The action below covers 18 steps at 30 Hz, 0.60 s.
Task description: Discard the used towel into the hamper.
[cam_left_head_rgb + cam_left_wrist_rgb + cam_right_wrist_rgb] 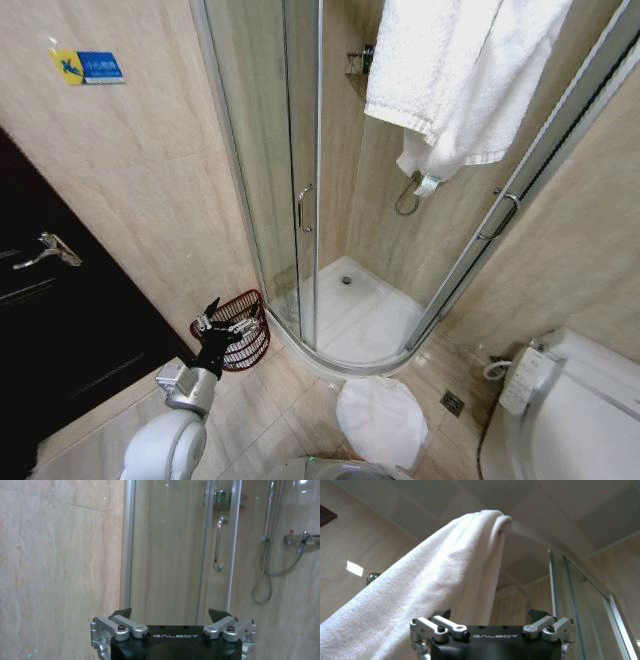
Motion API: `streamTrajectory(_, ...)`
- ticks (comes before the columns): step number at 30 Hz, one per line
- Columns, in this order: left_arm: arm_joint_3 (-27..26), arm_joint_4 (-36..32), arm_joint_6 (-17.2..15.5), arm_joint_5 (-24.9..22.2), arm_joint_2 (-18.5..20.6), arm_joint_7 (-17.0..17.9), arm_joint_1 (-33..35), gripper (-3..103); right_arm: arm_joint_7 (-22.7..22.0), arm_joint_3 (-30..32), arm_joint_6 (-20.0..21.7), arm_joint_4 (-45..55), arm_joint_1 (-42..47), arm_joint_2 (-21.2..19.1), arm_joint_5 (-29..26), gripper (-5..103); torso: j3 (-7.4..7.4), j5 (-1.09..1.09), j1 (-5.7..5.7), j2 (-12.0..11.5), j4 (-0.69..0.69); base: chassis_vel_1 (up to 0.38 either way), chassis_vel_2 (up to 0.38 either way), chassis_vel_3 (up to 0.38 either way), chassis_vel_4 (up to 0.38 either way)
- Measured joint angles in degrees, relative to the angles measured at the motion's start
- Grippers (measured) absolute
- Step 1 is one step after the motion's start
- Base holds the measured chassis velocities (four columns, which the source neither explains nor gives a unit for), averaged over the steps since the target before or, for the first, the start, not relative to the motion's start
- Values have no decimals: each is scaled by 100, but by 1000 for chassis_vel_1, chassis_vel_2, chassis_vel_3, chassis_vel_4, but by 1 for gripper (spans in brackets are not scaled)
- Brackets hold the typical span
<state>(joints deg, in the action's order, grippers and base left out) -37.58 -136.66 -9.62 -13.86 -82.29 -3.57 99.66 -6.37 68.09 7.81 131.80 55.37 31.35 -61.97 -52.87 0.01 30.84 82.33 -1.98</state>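
Observation:
The used towel [455,75] is white and hangs folded over the shower enclosure's top rail, at the upper right of the head view. The right wrist view looks up at the towel [445,573] from below. My right gripper [491,615] is open just beneath it, with the cloth hanging close by its fingers. The hamper [252,345], a small dark reddish wire basket, stands on the floor against the wall beside the shower. My left gripper [222,322] is open and empty, held level well above the hamper. In the left wrist view the left gripper [171,614] faces the shower glass.
The curved glass shower enclosure [300,200] with a door handle [303,208] fills the middle. A toilet [570,410] stands at the lower right. A dark door [50,300] is on the left. A floor drain [452,403] sits in the tiled floor.

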Motion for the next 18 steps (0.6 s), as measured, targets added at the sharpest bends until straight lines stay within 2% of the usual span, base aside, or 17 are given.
streamTrajectory(7, 0, 0, 0, 0, -1, 0, 0, 100, -4, -2, -17, 11, 3, -4, 1, 100, 0, 1, 0, 0, 0, 74, 51, -60, -67)
streamTrajectory(10, 0, 0, 0, 0, 0, 0, 0, 100, -3, -11, -35, 10, -2, -17, 2, 100, 0, -3, 0, 0, -3, 179, 169, -176, -181)
streamTrajectory(15, 0, 0, 0, 0, 0, 0, 0, 100, -9, -62, -187, -36, -25, -70, -24, 100, 1, -2, -1, 1, 1, 213, 225, -236, -213)
streamTrajectory(18, -2, 0, 0, 0, 2, 0, -1, 100, 42, -177, -241, -269, -261, -257, -51, 100, 1, -6, -1, 1, 0, 196, 217, -175, -185)
